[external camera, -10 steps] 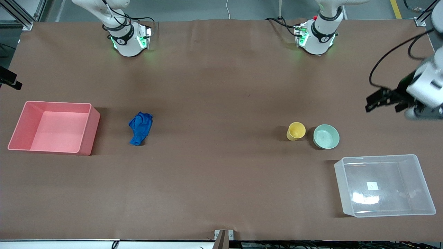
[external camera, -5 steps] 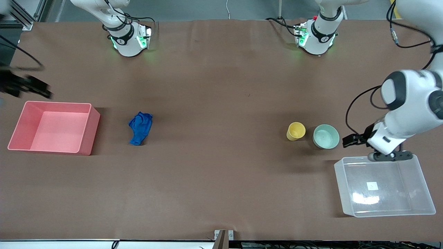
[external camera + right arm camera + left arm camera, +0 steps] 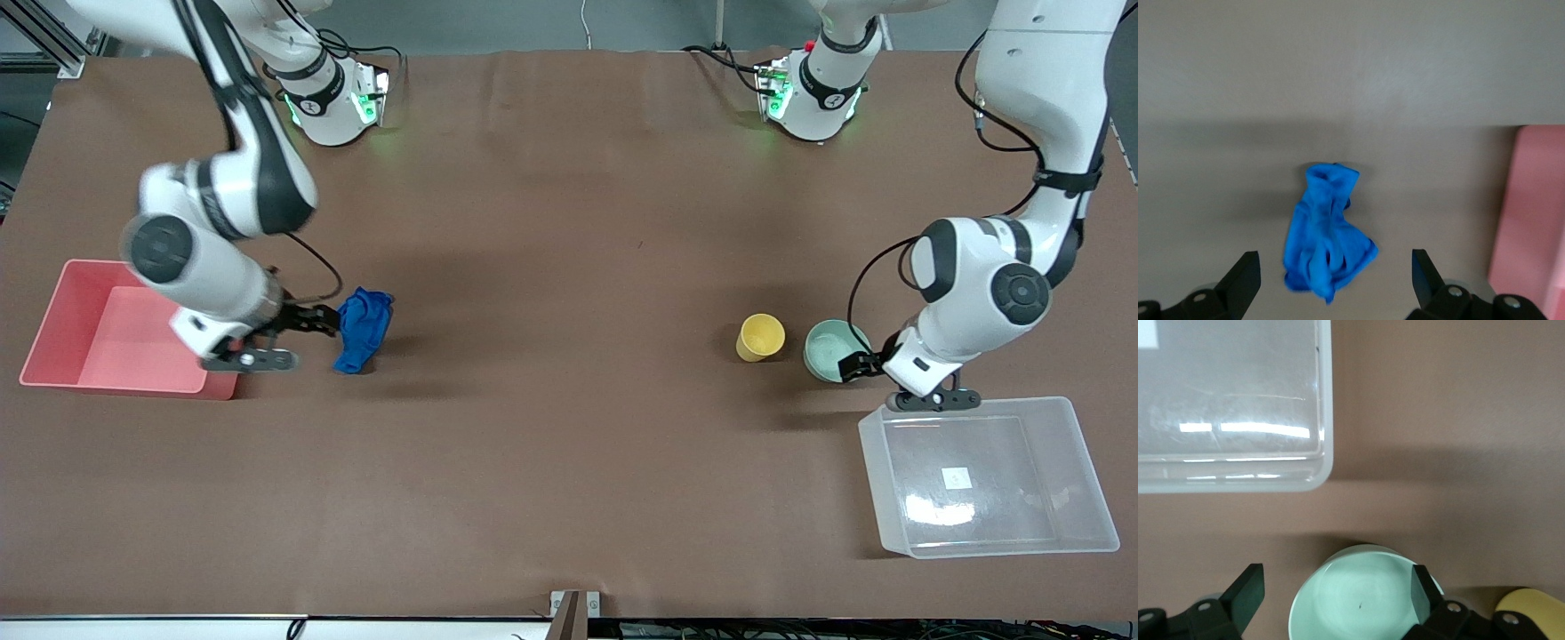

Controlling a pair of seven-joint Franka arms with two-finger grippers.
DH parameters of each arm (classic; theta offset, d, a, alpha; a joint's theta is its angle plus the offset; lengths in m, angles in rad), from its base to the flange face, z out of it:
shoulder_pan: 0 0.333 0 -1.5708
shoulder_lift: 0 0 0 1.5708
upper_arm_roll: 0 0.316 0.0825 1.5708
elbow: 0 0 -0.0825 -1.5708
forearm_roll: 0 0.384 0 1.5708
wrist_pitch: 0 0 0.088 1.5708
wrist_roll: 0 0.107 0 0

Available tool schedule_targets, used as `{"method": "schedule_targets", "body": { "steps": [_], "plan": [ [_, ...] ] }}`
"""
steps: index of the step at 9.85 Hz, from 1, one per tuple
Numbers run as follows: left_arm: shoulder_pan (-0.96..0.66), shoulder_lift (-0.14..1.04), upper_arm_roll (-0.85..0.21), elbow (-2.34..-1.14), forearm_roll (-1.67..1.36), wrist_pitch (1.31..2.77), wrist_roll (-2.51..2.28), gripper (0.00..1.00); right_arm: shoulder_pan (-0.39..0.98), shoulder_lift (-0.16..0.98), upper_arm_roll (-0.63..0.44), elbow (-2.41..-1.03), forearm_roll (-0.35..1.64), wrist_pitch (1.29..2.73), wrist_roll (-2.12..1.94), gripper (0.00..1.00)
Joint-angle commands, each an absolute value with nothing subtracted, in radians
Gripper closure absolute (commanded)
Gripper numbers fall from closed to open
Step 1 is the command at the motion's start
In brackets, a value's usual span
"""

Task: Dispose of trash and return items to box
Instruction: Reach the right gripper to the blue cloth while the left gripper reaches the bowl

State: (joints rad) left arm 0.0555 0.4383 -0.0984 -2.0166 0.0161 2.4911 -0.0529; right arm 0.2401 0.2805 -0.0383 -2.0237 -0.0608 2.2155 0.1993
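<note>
The blue cloth wad (image 3: 363,329) lies on the brown table beside the pink bin (image 3: 98,351). My right gripper (image 3: 320,321) is open and empty, still high over the table, its tips above and short of the cloth. In the right wrist view the cloth (image 3: 1328,230) lies between and ahead of the open fingers (image 3: 1245,273). The yellow cup (image 3: 760,337) and mint-green bowl (image 3: 829,348) stand side by side. My left gripper (image 3: 864,363) is open and empty at the bowl's rim, by the clear box (image 3: 996,444). The left wrist view shows the bowl (image 3: 1361,600) between its fingers (image 3: 1250,588).
The pink bin also shows in the right wrist view (image 3: 1535,213). The left wrist view shows the clear box's corner (image 3: 1321,463) and the yellow cup (image 3: 1531,613) beside the bowl. Both arm bases stand along the table's edge farthest from the front camera.
Both arms have swung in from the table's ends and come down. The right gripper now is high up near the cloth, the left at the bowl. Cloth, cup and bowl have not moved.
</note>
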Motion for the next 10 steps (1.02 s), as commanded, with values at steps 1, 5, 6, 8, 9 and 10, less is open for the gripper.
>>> {"method": "schedule_targets", "body": {
  "steps": [1,5,6,8,9,10],
  "plan": [
    [0.063,0.488,-0.101,-2.077,0.066,2.571,-0.043,0.05,0.253,0.316,-0.051,-2.152,-0.087,2.416,0.221,0.00],
    [0.075,0.497,-0.103,-2.103,0.078,2.574,-0.043,0.43,0.253,0.406,-0.049,-2.197,-0.087,2.542,0.252,0.72],
    [0.075,0.492,-0.103,-2.105,0.078,2.573,-0.043,0.77,0.252,0.410,-0.048,-2.200,-0.086,2.531,0.282,0.93],
    [0.074,0.483,-0.109,-2.105,0.080,2.565,-0.043,1.00,0.268,0.410,-0.046,-2.197,-0.084,2.528,0.353,0.99],
    [0.074,0.473,-0.109,-2.105,0.080,2.556,-0.040,1.00,0.267,0.410,-0.045,-2.189,-0.084,2.526,0.354,0.99],
    [0.074,0.465,-0.112,-2.103,0.080,2.539,-0.040,1.00,0.267,0.402,-0.044,-2.174,-0.074,2.505,0.353,0.99]
  ]
}}
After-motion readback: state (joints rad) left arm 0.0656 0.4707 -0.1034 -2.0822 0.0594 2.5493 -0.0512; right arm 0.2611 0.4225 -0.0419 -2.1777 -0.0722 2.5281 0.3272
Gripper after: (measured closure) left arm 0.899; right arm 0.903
